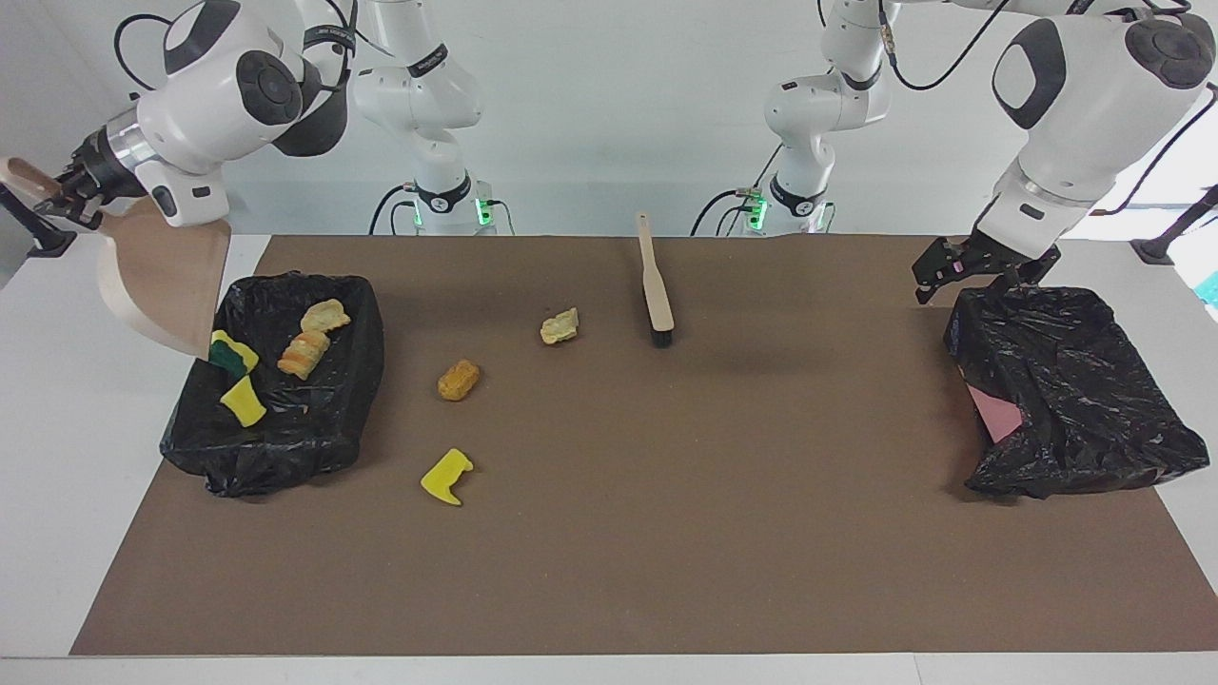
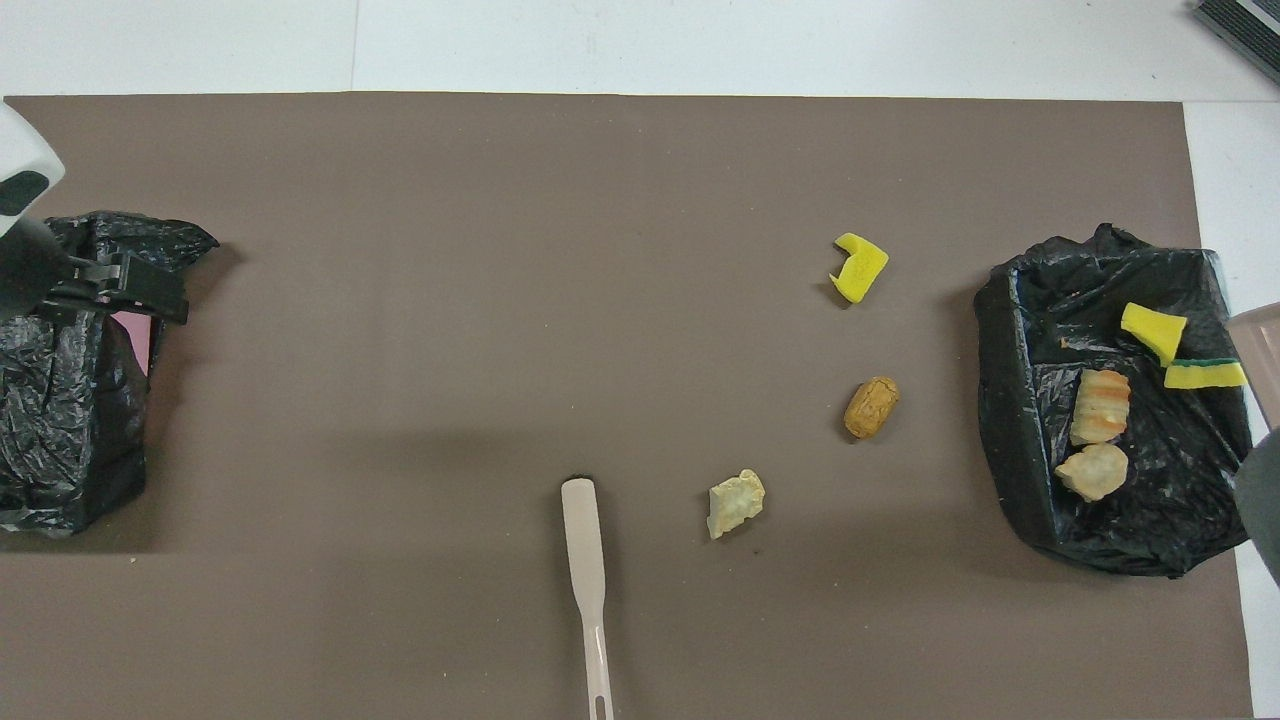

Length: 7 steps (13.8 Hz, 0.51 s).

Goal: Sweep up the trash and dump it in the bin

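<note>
Facing view | right pincer (image 1: 59, 195) clamps dustpan (image 1: 162, 285) handle — over bin (image 1: 276, 400) | left pincer (image 1: 952, 271) spread — waiting | brush (image 1: 657, 285) lying mid-table

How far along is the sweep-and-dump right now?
Done: four scraps lie in the bin. In hand: right gripper holds the dustpan tipped, emptied. Left: three scraps on the mat; brush untouched; left gripper waits over the second bag.

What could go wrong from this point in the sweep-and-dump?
1. The dustpan, shut in the right gripper, hangs tilted at the edge of the bin; swinging away, it might snag the black liner.
2. Three scraps remain on the mat while the brush lies unheld; the open left gripper is over the other bag, so they may get skipped.
</note>
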Tool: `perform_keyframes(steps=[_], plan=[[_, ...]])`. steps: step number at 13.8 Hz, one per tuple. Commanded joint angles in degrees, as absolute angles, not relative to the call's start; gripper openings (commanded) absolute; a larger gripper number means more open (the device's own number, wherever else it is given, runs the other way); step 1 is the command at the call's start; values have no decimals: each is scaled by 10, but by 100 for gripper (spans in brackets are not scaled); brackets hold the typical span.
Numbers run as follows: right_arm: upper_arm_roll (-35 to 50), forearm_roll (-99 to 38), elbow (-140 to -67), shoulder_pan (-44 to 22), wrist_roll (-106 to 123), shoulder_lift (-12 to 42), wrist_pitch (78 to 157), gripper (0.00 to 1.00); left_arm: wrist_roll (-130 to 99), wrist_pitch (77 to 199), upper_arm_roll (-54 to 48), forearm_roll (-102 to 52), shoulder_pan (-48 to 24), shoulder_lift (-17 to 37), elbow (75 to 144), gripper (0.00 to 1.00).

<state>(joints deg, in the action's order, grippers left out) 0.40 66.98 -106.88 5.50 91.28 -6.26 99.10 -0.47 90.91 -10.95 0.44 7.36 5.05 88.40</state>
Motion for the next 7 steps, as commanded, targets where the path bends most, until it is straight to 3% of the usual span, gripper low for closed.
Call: perform_keyframes(steps=[1, 7], plan=[[22, 638, -1054, 52, 882, -58, 974, 0, 2, 895, -113, 11, 85, 14, 914, 100], [30, 512, -1059, 47, 760, -64, 876, 0, 8, 905, -113, 6, 86, 0, 934, 100]])
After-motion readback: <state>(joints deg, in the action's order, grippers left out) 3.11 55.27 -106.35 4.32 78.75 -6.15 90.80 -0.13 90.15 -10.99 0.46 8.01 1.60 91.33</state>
